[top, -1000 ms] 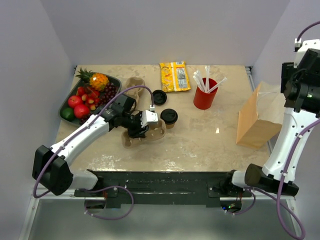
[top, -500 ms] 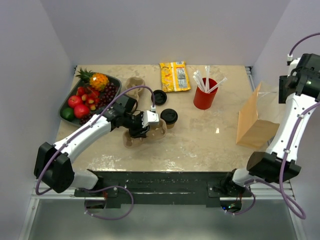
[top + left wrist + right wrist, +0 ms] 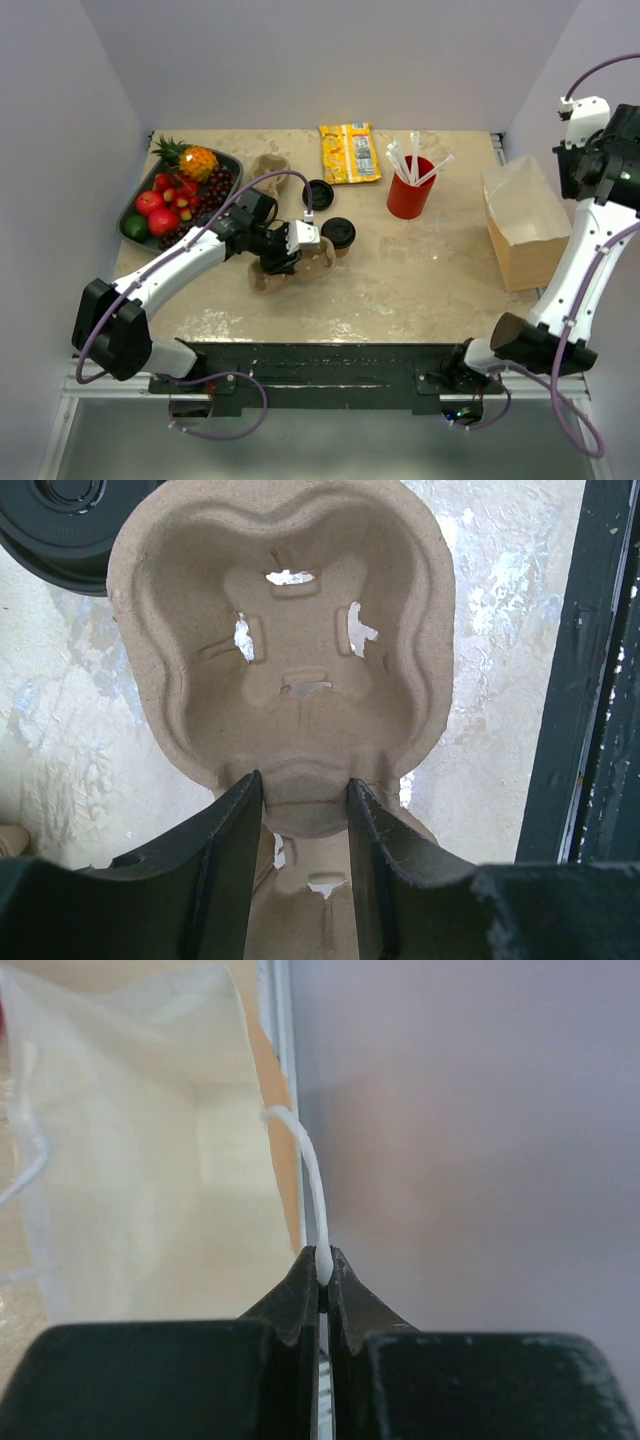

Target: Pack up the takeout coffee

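Bag is up. Right end effector (image 3: pixel 322 1260) is pinched tight on the white string handle (image 3: pixel 308 1175). A second ago the paper bag (image 3: pixel 525 215) was already upright at the right edge of the desk (image 3: pixel 420 290); now it stands with its mouth open to the top camera. We read that as the bag staged for loading.

Left end effector (image 3: pixel 305 785) has barely moved: jaws narrow, clamped on the centre ridge of the pulp carrier (image 3: pixel 290 670), left of desk centre. Both cells we can see are empty.

Takeout coffee (image 3: pixel 338 234) is lidded and upright on the desk, just beside the carrier's far-right end and well apart from the bag. It's not in the carrier yet, so packing proper hasn't started.
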Robot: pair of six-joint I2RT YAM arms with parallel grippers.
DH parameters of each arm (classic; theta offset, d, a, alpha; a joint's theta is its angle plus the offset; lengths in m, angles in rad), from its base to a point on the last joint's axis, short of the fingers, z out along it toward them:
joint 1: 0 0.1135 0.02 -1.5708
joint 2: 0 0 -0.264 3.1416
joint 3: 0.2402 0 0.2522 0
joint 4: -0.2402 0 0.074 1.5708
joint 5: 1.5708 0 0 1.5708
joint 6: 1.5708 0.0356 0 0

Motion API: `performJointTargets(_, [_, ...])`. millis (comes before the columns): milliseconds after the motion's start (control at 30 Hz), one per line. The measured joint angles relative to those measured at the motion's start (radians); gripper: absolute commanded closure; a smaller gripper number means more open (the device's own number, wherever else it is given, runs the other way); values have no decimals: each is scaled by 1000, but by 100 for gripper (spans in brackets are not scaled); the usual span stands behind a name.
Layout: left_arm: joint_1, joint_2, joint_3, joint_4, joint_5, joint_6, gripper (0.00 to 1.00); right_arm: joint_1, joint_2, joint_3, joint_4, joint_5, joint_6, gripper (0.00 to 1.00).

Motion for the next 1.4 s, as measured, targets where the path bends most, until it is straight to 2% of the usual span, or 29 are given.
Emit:
performJointTargets(333, [0, 0, 74, -57, 12, -1, 87, 0, -283, -31, -92, -293, -244, 100])
performJointTargets(500, [0, 0, 193, -92, 24, -19, 88, 0, -431, -188, -110, -449, -381, 100])
performJointTargets(600, [0, 0, 320, -109, 43, -43, 89, 1, -485, -262, -139, -536, -413, 100])
performJointTargets(800, [0, -1, 474, -98, 72, -104, 90, 1, -439, -298, -67, -639, -341, 100])
performJointTargets(1100, [0, 28, 658, -82, 76, -159, 90, 1, -265, -159, 151, -743, -207, 100])
performJointTargets(1233, [-1, 32, 678, -64, 85, -188, 90, 6, -289, -167, 134, -774, -203, 100])
performJointTargets(1400, [-21, 33, 679, -32, 90, -227, 91, 9, -405, -266, 84, -800, -233, 100])
